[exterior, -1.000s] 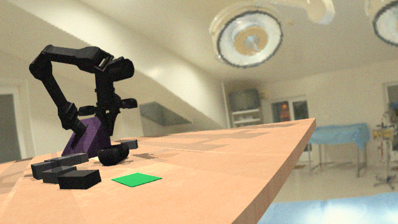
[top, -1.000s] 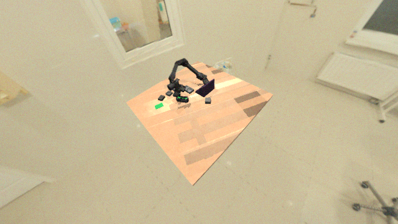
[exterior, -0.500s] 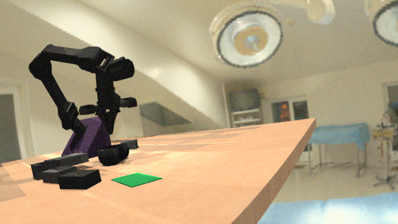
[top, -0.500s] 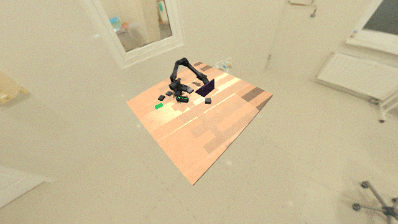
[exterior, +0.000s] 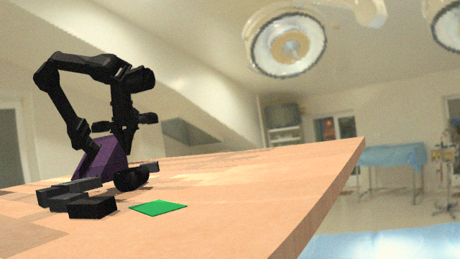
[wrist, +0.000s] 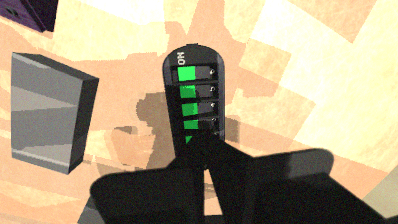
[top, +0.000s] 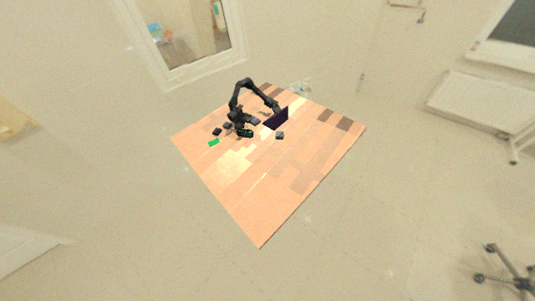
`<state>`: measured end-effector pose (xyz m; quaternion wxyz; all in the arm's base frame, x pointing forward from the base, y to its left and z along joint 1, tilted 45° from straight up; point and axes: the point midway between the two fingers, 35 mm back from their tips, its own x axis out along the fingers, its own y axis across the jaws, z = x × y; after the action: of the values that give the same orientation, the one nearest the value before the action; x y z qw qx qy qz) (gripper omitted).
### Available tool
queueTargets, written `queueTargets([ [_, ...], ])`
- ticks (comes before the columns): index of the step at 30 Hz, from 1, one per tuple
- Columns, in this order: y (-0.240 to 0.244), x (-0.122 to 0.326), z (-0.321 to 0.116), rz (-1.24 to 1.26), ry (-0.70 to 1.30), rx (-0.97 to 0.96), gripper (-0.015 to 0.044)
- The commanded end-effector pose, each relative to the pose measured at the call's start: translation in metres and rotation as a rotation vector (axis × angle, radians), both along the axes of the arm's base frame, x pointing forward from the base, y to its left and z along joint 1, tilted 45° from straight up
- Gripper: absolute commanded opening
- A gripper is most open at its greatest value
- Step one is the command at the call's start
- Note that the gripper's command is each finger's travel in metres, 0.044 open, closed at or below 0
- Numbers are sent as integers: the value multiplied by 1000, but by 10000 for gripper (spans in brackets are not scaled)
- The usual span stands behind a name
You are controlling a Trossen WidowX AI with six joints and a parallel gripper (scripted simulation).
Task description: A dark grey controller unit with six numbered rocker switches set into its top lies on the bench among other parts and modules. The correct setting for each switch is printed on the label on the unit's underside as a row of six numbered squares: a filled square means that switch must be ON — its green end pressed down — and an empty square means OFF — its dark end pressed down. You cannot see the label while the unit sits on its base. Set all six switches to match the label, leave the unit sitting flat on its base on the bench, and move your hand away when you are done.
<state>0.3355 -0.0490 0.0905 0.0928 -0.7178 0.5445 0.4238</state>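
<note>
The dark grey controller unit (top: 245,134) (exterior: 131,180) (wrist: 172,107) sits on the bench with its switches facing up. In the wrist view "ON" is printed at its far end; four rockers and part of a fifth show, with green ends on the left and numbers on the right. The nearest end is hidden behind the fingers, and I cannot tell which rocker ends are pressed. The label underneath is out of sight. My gripper (exterior: 127,154) (wrist: 201,135) is shut and empty, pointing down a little above the unit's near end.
A purple slanted block (top: 277,119) (exterior: 114,160) stands behind the unit. A large grey block (top: 253,120) (wrist: 42,110) lies beside it. Dark blocks (top: 216,131) (exterior: 90,208), a small grey block (top: 279,135) (exterior: 152,166) and a flat green square (top: 213,142) (exterior: 158,208) lie around.
</note>
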Motion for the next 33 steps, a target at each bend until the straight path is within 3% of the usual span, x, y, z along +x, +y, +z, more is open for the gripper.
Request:
queueTargets([
  [1,0,-1,1,-3,-7,6,0],
  [9,-36,-36,-5,-3,-6,3,0],
  [24,-37,-36,-8,-8,3,5,0],
  [33,-1,-39,28,-8,4,7,236],
])
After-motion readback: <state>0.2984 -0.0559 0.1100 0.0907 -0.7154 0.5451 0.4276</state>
